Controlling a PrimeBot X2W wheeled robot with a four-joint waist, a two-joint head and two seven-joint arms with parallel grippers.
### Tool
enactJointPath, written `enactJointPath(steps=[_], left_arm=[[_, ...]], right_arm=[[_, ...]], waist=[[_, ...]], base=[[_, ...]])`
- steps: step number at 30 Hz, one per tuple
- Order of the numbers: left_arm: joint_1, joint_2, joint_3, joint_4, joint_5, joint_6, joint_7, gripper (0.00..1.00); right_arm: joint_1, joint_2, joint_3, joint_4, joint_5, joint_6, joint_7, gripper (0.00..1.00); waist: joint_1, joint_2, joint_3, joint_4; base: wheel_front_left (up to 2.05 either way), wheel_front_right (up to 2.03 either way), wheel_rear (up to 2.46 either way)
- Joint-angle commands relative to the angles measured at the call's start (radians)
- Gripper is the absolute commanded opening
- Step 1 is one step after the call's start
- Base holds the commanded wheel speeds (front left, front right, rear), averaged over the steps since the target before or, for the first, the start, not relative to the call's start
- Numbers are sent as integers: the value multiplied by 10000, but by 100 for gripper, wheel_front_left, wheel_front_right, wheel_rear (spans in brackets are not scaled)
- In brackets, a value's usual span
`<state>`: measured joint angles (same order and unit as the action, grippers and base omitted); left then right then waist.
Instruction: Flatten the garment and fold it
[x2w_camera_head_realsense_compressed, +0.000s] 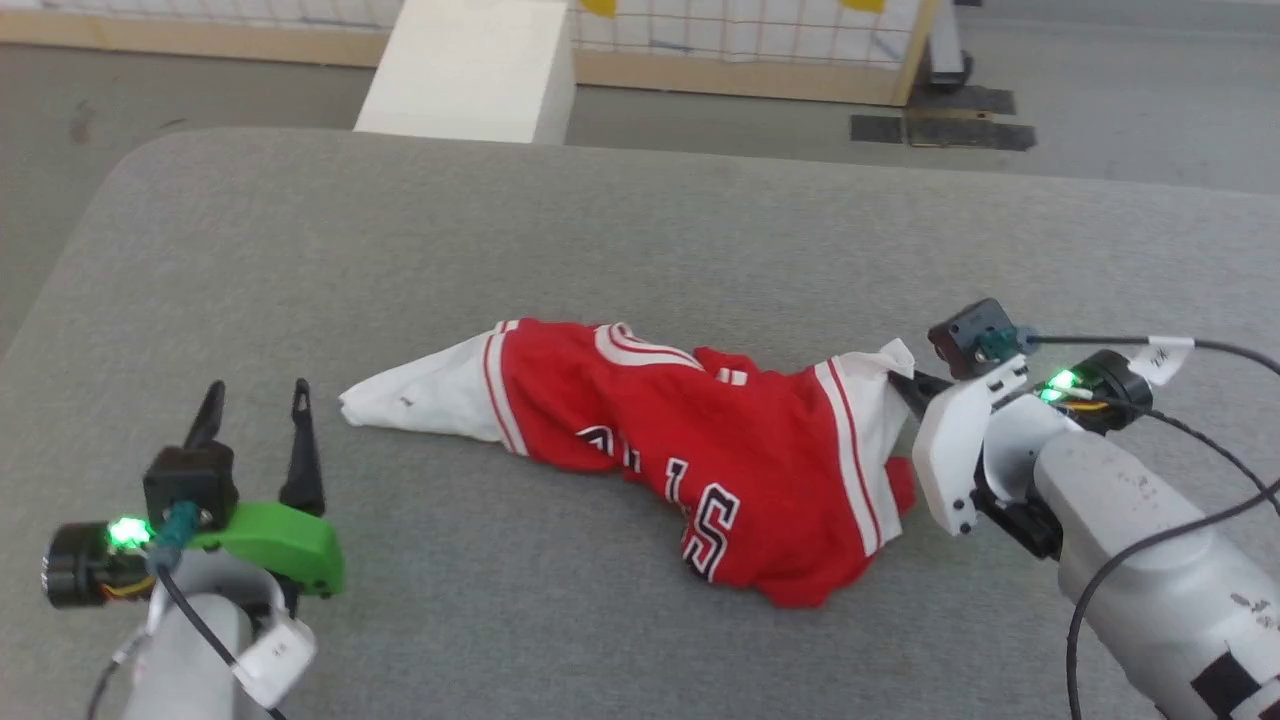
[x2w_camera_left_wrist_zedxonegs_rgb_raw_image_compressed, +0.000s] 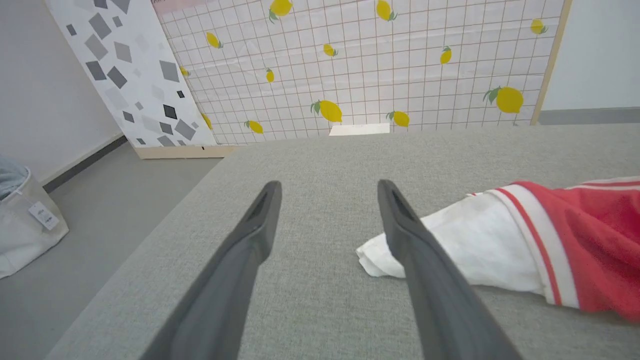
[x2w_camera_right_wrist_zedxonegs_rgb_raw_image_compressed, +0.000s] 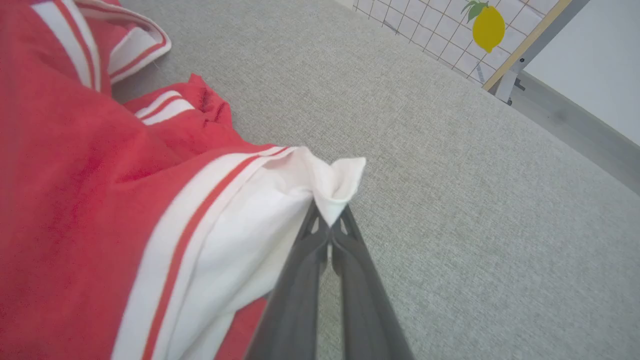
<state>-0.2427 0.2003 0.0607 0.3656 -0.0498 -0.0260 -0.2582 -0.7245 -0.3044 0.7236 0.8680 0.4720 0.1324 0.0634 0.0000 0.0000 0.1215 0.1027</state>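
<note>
A: On the grey padded surface (x2w_camera_head_realsense_compressed: 560, 230), near its middle: the garment (x2w_camera_head_realsense_compressed: 690, 440), crumpled, stretched sideways.
B: Right end?
A: White sleeve corner (x2w_camera_right_wrist_zedxonegs_rgb_raw_image_compressed: 340, 180) pinched between the closed jaws of the right gripper (x2w_camera_right_wrist_zedxonegs_rgb_raw_image_compressed: 327, 227).
B: And the left gripper (x2w_camera_head_realsense_compressed: 257, 400)?
A: Jaws spread wide, empty, just beside the other white sleeve tip (x2w_camera_left_wrist_zedxonegs_rgb_raw_image_compressed: 380, 257).

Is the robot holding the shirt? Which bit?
Yes. The right gripper pinches the garment by the tip of a white sleeve. The left gripper is open, holding nothing.
</note>
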Motion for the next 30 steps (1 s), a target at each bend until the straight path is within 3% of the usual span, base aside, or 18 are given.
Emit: enactJointPath(steps=[1,5,11,19,24,30], left_arm=[[-392,220,-14,276,72,-155,-36,100],[-1521,749,-171,1600,-143,-664,494,100],[-3075,1693,-1335,3089,-924,-1034,3538,100],[-4010,3184,-4247,3030,-4268,-1044,7402,100],[-4391,4027,-5032,2895,-5377,-1045,8468,100],[-4662,4253,-5536,3120,-6504,-1046,9343,100]], right_arm=[[235,-2,-105,-120,-151,-17,-225,0],[462,47,-573,-508,-488,-17,-709,0],[683,171,-1322,-1225,-1022,-17,-917,0],[1008,436,-1983,-2136,-1656,-17,-703,0],[1110,592,-2219,-2754,-1994,-17,-453,0],[1130,668,-2348,-3354,-2269,-17,-183,0]], waist=[[0,0,-81,-345],[0,0,140,-620],[0,0,518,-993],[0,0,959,-1386],[0,0,1342,-1591],[0,0,1794,-1776]], base=[[0,0,0],[0,0,0],[0,0,0],[0,0,0],[0,0,0],[0,0,0]])
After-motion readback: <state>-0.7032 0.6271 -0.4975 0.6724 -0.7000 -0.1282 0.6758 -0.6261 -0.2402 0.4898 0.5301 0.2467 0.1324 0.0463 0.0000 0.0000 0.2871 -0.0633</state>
